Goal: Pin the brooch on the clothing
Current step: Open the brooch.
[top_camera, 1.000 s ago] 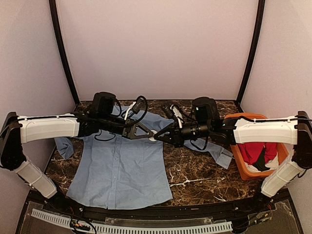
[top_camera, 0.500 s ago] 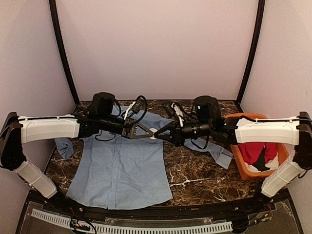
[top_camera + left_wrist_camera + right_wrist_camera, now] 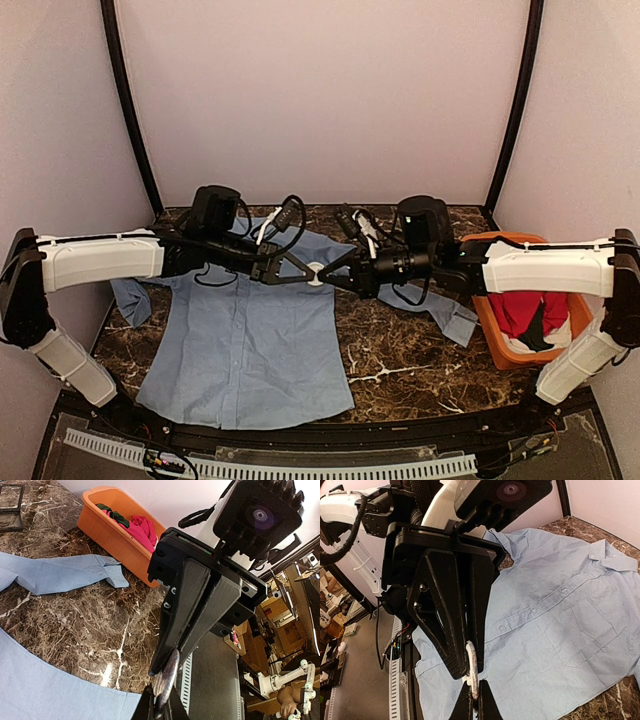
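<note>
Both the left gripper (image 3: 160, 707) and the right gripper (image 3: 472, 700) clamp the brooch (image 3: 472, 667) above the shirt (image 3: 560, 630); pinning not yet done

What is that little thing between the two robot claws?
A small white brooch, gripped by both the left gripper and right gripper. Top view shows it.

Seen from above and behind, the top view looks down on the whole dark marble worktop (image 3: 400, 350). Close up, the left wrist view looks past the left hand (image 3: 160, 709) at the right hand (image 3: 161, 667), the right wrist view the reverse. All share the white round brooch (image 3: 316, 273).
</note>
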You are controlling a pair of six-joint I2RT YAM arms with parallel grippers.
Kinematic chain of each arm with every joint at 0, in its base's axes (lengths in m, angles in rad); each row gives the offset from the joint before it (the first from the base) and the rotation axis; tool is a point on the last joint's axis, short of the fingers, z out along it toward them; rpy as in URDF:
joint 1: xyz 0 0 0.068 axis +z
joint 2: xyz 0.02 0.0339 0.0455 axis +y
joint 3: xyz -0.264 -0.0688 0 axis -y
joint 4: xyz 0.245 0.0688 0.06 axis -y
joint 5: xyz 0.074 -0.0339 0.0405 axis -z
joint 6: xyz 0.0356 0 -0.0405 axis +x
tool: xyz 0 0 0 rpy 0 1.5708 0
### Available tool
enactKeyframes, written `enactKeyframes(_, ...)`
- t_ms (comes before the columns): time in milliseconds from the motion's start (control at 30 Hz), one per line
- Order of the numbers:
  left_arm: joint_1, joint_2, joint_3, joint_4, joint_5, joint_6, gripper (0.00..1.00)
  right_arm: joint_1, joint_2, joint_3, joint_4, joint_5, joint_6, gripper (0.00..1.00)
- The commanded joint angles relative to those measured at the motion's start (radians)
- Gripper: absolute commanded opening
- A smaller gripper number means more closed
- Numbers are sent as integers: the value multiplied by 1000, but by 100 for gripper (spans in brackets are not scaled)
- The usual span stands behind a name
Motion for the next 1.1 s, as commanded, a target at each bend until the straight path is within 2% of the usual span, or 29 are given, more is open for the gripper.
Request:
enactKeyframes(0, -2, 27, 29, -97, -56, 6, 1, 5, 1, 40, 18, -6, -24, 0)
enactKeyframes(233, -6, 55, 45, -141, -81, 13, 1, 23, 10, 45, 0, 35, -53, 0)
enactKeyframes(367, -8, 63, 45, -142, -96, 8, 10, 40, 14, 50, -12, 73, -74, 0)
enactKeyframes(533, -8, 68, 55, -187, -172, 20, 15, 53, 13, 51, -9, 93, -80, 0)
enactKeyframes(600, -7, 67, 54, -201, -191, 24, 22, 56, 12, 50, -7, 95, -82, 0)
enactKeyframes(667, -8, 63, 51, -197, -197, 22, 25, 58, 10, 49, -4, 94, -84, 0)
enactKeyframes(767, -7, 43, 36, -155, -189, 13, 32, 58, 10, 44, -1, 97, -83, 0)
enactKeyframes(867, -8, 18, -4, -31, -123, -26, 39, 58, 8, 38, 3, 97, -81, 0)
enactKeyframes(1067, 12, -73, -63, 102, -46, -67, 51, 45, -15, 19, 17, 82, -67, 0)
